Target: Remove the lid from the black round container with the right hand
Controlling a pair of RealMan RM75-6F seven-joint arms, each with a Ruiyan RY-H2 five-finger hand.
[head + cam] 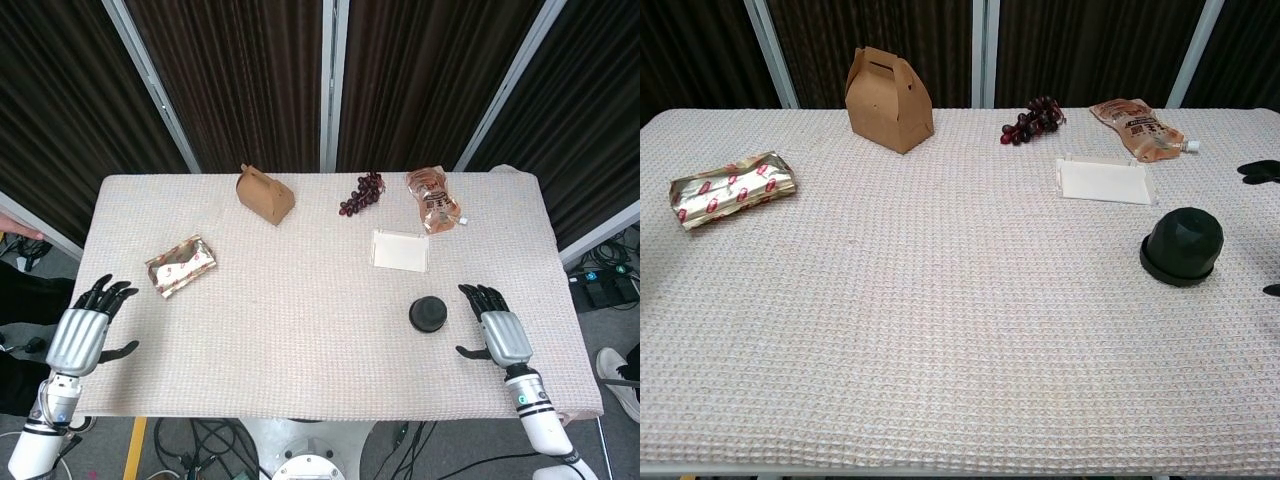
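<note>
The black round container [428, 315] [1181, 246] stands on the right half of the table with its domed lid on. My right hand [494, 331] hovers just to its right, fingers spread and empty, a short gap from the container. In the chest view only its dark fingertips [1260, 169] show at the right edge. My left hand [83, 330] hangs open at the table's front left corner, far from the container, and does not show in the chest view.
A white flat tray [400, 250] lies just behind the container. Farther back are grapes [361, 194], an orange pouch [433, 199] and a brown paper box [264, 194]. A foil snack packet [180, 264] lies at the left. The table [300, 330] wears a woven cloth.
</note>
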